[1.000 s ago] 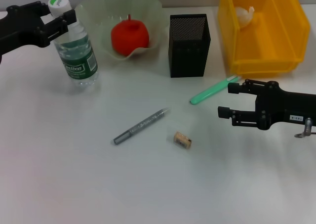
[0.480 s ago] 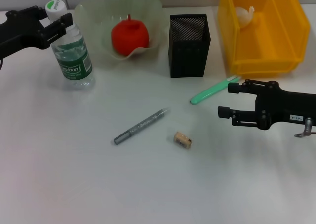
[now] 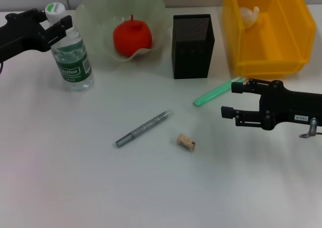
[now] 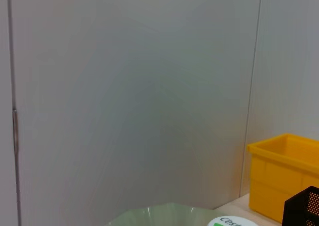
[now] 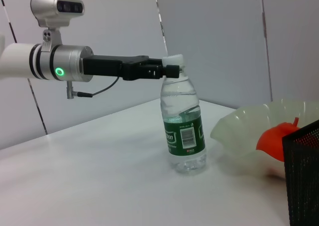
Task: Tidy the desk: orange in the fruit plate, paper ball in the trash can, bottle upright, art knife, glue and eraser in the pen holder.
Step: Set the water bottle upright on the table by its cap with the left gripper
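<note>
bench (image 3: 75, 187): plain white top, mostly bare at the front, all the clutter is sitting in the back half. Room behind is just pale grey wall panels, nothing else to see in the wrist views.
bin (image 3: 266, 29): yellow, back right, paper ball (image 3: 248, 13) already sitting inside, so that job looks done.
plate (image 3: 95, 9): green wavy one at the back, orange (image 3: 132, 38) resting in it, also done I'd say.
bottle (image 3: 72, 57): this is what's been changing. A second ago it was slightly higher and further right, now it's standing pretty much straight up just left of the plate. Bottle step looks basically finished, pending the release.
left gripper (image 3: 54, 25): fingers closed on the bottle neck right under the cap, and it's been drifting down and left as it lowers the thing. The right wrist view shows the clamp nicely.
holder (image 3: 192, 46): black mesh, between plate and bin, looks empty from here.
right gripper (image 3: 233, 101): hanging over the bench right of centre, fingers spread open, holding nothing, hasn't budged.
green tool (image 3: 218, 92): lying flat just beside the right fingers, probably the knife.
grey stick (image 3: 143, 128): mid-bench, flat, guessing that's the glue.
eraser (image 3: 185, 142): little tan block near the stick, still waiting. So three small items left to go.
</note>
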`<action>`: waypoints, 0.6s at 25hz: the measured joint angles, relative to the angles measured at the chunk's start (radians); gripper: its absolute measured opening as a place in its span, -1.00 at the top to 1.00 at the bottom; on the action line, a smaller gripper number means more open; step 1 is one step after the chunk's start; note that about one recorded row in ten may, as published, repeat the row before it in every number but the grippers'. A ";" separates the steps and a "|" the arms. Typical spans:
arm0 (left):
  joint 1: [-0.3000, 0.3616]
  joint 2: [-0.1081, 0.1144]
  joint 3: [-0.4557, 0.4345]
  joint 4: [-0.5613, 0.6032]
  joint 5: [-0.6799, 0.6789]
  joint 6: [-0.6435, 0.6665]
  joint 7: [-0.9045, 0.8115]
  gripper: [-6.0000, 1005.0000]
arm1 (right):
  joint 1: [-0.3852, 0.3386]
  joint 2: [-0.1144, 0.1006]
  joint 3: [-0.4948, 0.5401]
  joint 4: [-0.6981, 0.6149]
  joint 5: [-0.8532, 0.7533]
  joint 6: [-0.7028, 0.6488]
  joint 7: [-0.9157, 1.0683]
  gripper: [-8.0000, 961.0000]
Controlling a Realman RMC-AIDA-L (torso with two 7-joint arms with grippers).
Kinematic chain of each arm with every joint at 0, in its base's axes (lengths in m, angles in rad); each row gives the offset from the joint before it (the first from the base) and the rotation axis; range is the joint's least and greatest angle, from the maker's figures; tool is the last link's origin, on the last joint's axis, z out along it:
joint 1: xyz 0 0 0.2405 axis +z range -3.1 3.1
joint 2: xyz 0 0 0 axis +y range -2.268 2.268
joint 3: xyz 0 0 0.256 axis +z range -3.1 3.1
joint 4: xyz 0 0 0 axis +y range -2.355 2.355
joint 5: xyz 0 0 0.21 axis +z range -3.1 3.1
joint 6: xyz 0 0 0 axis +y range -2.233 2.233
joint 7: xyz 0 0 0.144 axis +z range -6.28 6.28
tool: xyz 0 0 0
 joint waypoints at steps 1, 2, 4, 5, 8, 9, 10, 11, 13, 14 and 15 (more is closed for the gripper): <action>0.000 0.000 0.000 -0.002 -0.001 -0.002 0.001 0.10 | 0.000 0.000 0.000 0.000 0.000 0.000 0.000 -0.59; -0.001 -0.001 0.000 -0.003 -0.008 -0.006 0.007 0.10 | 0.000 0.000 0.000 0.000 0.000 0.000 0.000 -0.59; -0.001 -0.001 0.000 -0.003 -0.013 -0.006 0.010 0.10 | 0.000 0.000 0.000 0.000 0.000 0.000 0.001 -0.59; -0.001 -0.001 0.000 -0.004 -0.016 -0.007 0.012 0.10 | 0.000 0.000 0.000 0.000 0.000 0.000 0.001 -0.59; -0.002 -0.001 0.000 -0.004 -0.020 -0.014 0.012 0.10 | 0.000 0.000 0.000 0.000 0.000 0.000 0.003 -0.59; -0.002 -0.001 0.000 -0.004 -0.020 -0.018 0.012 0.10 | 0.001 0.000 0.000 0.000 0.000 0.000 0.004 -0.59; -0.002 -0.002 0.000 -0.006 -0.020 -0.028 0.012 0.10 | 0.001 0.000 0.000 0.000 0.000 0.000 0.004 -0.59; -0.002 -0.002 0.000 -0.006 -0.020 -0.028 0.012 0.10 | 0.001 0.000 0.000 0.000 0.000 0.000 0.004 -0.59; -0.003 -0.001 0.000 -0.012 -0.021 -0.035 0.012 0.10 | 0.001 0.000 0.000 0.000 0.000 0.000 0.005 -0.59; -0.004 -0.001 0.000 -0.015 -0.022 -0.039 0.012 0.10 | 0.001 0.000 0.001 0.000 0.000 0.000 0.007 -0.59; -0.004 -0.001 0.000 -0.017 -0.024 -0.042 0.012 0.10 | 0.001 0.000 0.001 0.000 0.000 0.000 0.008 -0.59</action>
